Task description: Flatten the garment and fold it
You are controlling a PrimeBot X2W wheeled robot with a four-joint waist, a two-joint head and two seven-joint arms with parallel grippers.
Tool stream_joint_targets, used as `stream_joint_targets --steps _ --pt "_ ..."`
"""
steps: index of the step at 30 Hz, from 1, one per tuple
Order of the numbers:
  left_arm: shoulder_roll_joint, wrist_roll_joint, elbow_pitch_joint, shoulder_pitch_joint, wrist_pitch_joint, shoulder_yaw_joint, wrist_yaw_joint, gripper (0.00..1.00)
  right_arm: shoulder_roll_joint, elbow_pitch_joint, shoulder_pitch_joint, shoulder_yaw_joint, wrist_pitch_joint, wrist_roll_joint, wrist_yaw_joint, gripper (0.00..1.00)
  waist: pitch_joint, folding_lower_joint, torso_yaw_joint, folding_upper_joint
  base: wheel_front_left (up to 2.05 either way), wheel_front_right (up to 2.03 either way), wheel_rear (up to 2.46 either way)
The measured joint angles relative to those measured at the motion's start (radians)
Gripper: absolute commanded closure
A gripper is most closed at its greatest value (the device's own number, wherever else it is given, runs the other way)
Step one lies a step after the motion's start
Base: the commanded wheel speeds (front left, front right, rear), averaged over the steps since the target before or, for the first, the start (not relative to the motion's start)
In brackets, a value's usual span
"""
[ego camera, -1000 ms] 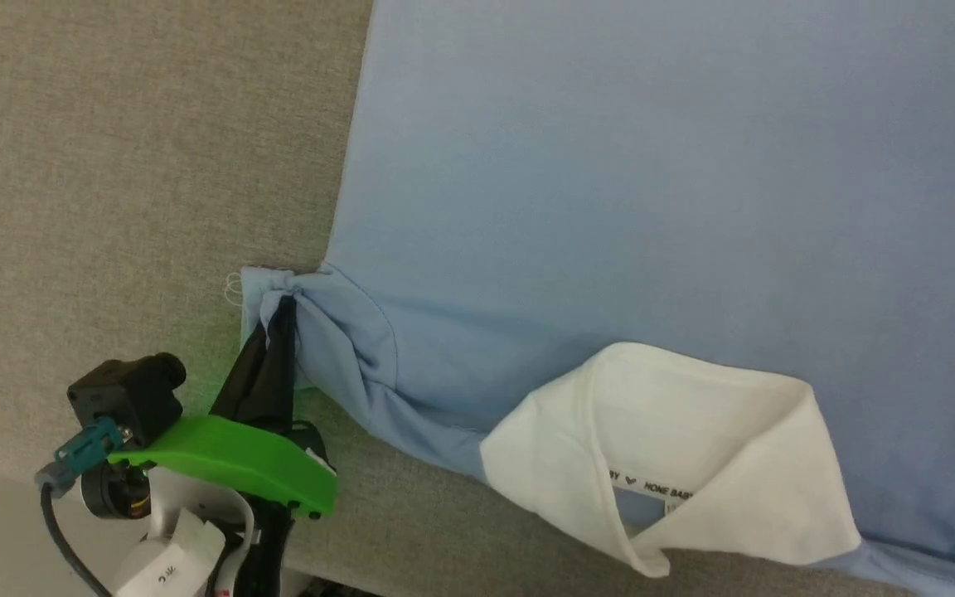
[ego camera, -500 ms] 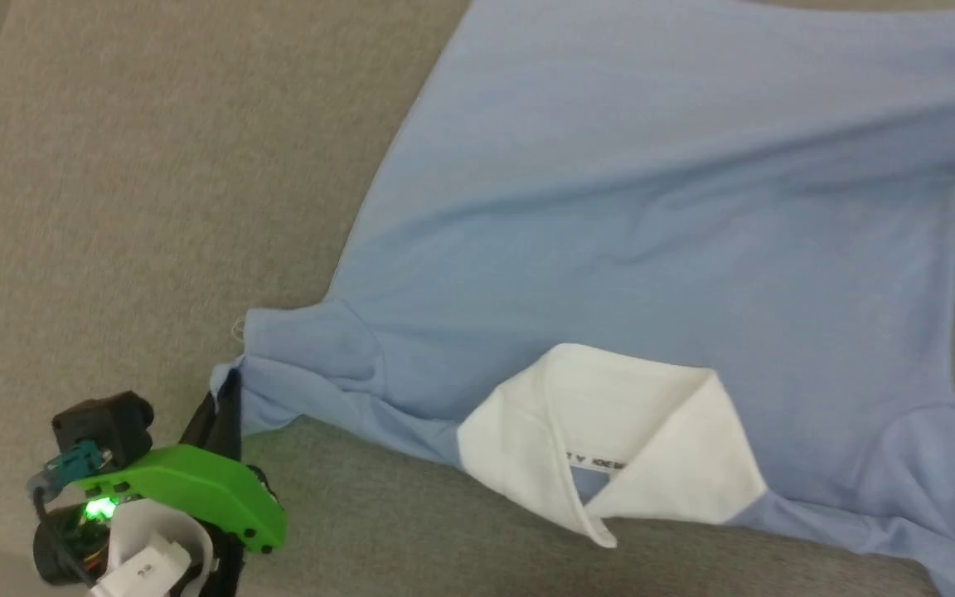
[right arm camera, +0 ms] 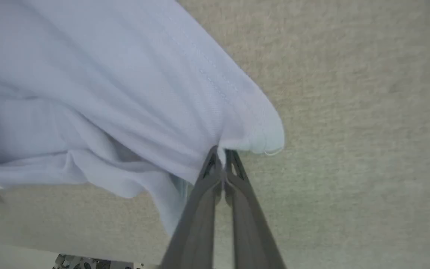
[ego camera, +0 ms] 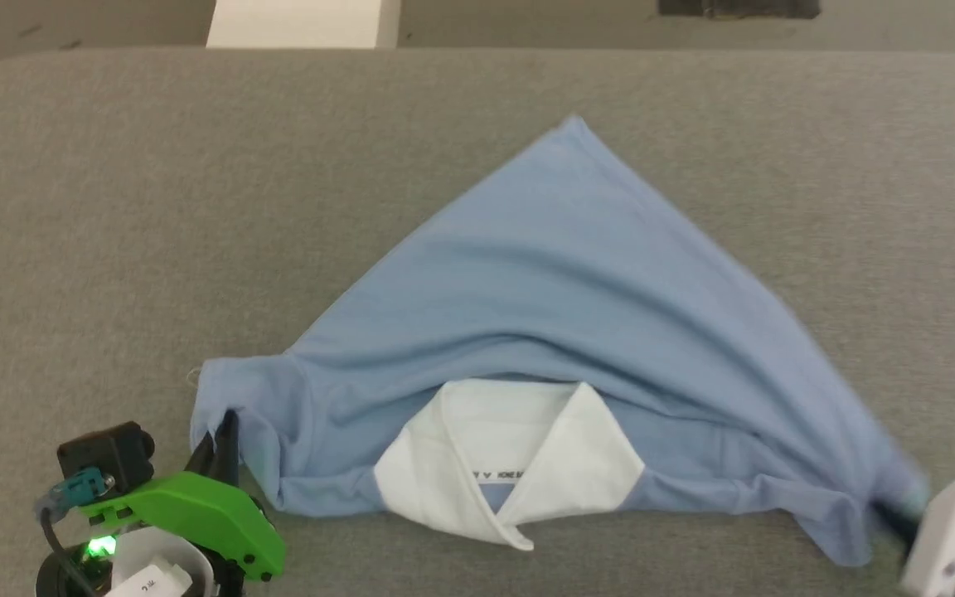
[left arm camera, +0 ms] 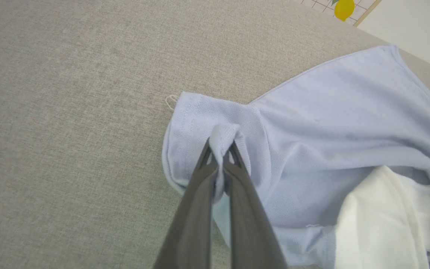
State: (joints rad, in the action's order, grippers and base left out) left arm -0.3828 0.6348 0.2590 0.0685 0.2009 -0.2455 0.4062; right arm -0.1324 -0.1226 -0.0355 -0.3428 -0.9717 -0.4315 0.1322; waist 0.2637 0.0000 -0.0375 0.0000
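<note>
On grey table (ego camera: 71, 207) — garment (ego camera: 560, 315) lies peaked, not yet flat. Left gripper (left arm camera: 220, 147) clamps one sleeve (left arm camera: 196, 119), right gripper (right arm camera: 220, 155) a bottom hem corner — flattening step. Next, likely: release hem corner, lay cloth down.

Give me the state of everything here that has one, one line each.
garment, lying on the table in a rough triangle, creased near the neck, not folded.
collar, lying open, label showing.
left tool, shut on a sleeve edge of the garment.
right tool, shut on a bottom hem corner.
light on the left wrist, lit green.
</note>
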Motion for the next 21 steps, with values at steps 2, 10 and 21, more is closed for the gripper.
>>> stream_joint_targets --steps 2,10,21 --pt "0.002 0.004 -0.008 0.003 0.000 -0.002 0.001 1.00 0.040 0.017 -0.051 0.023 0.009 -0.001 0.000 1.00 -0.016 0.0000 -0.013 0.0000 0.00 0.00 0.00" --pt "0.005 0.009 -0.016 0.019 0.000 0.002 0.012 1.00 0.052 -0.026 -0.007 0.023 0.239 -0.100 0.000 0.00 -0.056 0.0000 -0.037 0.0000 0.00 0.00 0.00" --pt "0.005 0.008 0.007 0.013 0.008 -0.008 0.026 1.00 -0.055 0.105 0.434 0.226 0.390 -0.065 0.000 0.00 -0.022 0.0000 0.015 0.0000 0.00 0.00 0.00"
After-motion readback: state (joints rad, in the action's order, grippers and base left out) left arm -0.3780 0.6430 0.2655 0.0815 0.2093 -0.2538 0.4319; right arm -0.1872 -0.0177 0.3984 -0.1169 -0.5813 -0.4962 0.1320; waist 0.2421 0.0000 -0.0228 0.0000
